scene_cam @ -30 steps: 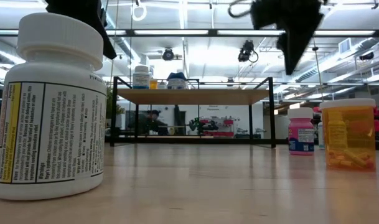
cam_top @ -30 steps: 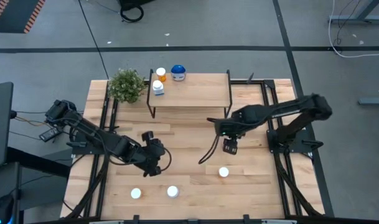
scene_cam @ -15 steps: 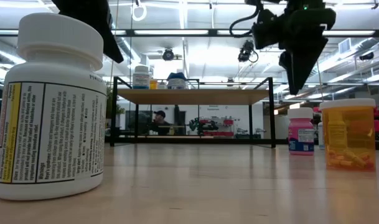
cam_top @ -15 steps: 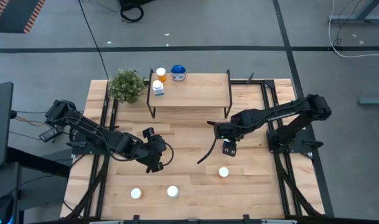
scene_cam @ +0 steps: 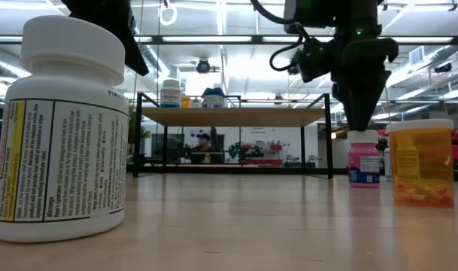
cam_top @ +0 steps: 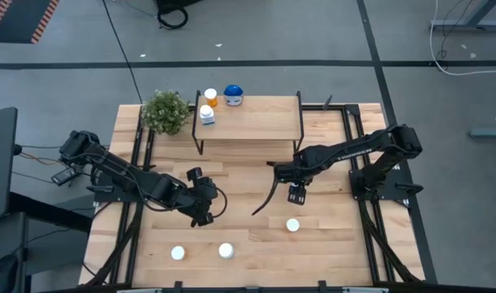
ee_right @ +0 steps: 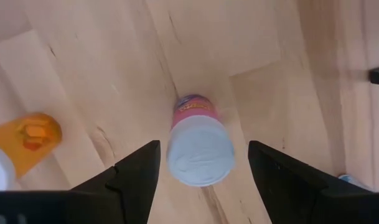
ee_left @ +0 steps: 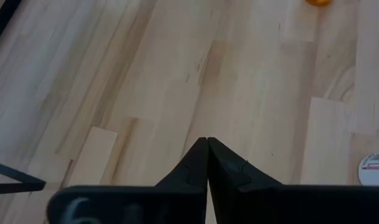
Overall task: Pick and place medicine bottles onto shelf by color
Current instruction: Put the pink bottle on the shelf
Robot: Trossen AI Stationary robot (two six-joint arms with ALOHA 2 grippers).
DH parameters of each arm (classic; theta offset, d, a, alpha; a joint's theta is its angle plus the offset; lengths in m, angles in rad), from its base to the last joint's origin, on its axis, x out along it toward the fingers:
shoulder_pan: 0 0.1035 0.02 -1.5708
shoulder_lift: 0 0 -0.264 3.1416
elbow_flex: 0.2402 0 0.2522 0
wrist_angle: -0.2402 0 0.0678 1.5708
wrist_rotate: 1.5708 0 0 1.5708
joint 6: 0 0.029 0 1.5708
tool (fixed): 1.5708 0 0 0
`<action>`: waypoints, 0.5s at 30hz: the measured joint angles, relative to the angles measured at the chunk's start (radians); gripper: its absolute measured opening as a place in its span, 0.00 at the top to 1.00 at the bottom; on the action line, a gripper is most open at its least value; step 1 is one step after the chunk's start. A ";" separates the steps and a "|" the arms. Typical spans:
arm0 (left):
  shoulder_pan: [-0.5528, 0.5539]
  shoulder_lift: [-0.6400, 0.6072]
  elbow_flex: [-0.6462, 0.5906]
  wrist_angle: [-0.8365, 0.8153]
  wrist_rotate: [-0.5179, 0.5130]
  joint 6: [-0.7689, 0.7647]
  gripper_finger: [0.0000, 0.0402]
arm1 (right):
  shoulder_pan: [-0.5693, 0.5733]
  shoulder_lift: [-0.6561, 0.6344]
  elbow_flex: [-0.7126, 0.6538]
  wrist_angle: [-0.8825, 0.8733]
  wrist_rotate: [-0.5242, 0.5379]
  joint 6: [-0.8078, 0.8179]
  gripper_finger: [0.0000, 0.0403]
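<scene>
Orange bottle (ee_right: 28, 138) beside pink bottle (ee_right: 198, 140).

Two arms, matte black throughout, built of slim tubular links joined by rounded, bulkier housings. Left arm (cam_top: 125, 181): thin black cable looping loose beside its wrist. Right arm (cam_top: 353, 150): pale lettering along the long link, a black cable trailing from the wrist, a small green light on the wrist housing. Claw fingers (ee_right: 136, 174) are flat, black, wedge-shaped, tapering to points.
</scene>
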 joint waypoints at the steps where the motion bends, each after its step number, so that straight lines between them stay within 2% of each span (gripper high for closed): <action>1: 0.000 0.000 0.000 0.000 0.000 0.000 0.98 | -0.004 0.000 0.000 0.000 0.000 -0.004 0.37; 9: 0.000 0.000 0.000 0.001 0.000 -0.008 0.95 | -0.004 0.000 -0.004 0.015 -0.002 -0.009 0.37; 15: 0.000 0.000 0.000 0.002 0.000 -0.028 0.96 | 0.008 0.000 -0.113 0.080 -0.035 0.020 0.37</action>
